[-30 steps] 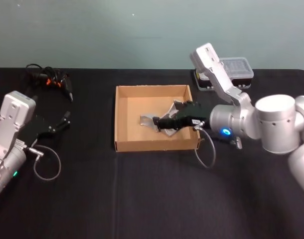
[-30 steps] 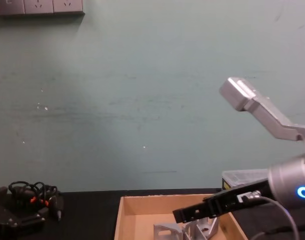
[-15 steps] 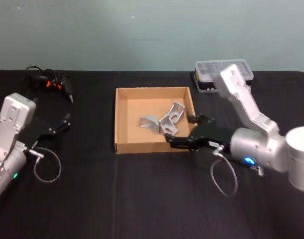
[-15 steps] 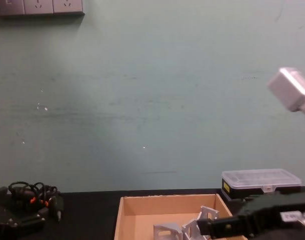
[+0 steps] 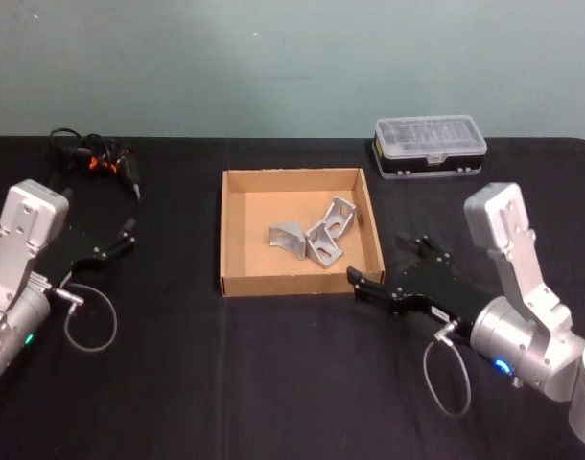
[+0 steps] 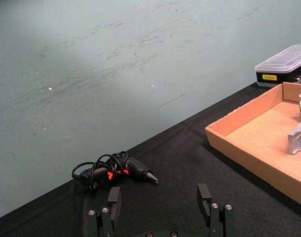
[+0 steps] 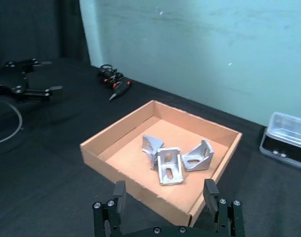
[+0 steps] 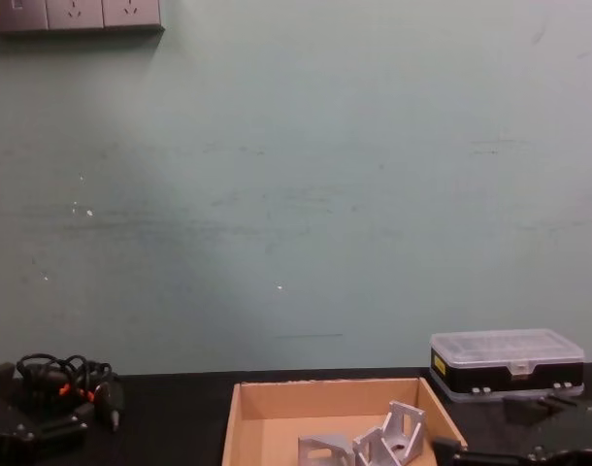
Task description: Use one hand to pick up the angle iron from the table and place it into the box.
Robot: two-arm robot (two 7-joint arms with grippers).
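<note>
The tan cardboard box (image 5: 292, 284) sits mid-table with three silver angle irons lying close together on its floor: one (image 5: 285, 238) at the left, one (image 5: 323, 245) in the middle, one (image 5: 340, 215) behind. My right gripper (image 5: 381, 261) hovers just outside the box's front right corner, open and empty. In the right wrist view, its fingers (image 7: 120, 190) frame the box (image 7: 135, 163) and the angle irons (image 7: 169, 165). The left gripper (image 5: 128, 235) rests open at the table's left, apart from the box.
A clear-lidded black plastic case (image 5: 430, 144) stands behind the box to the right. A bundle of black cable with orange marks (image 5: 93, 153) lies at the back left. Black cloth covers the table, with free room in front of the box.
My right gripper has drawn back out of the box toward the front right, leaving an angle iron lying inside. The left arm has not moved.
</note>
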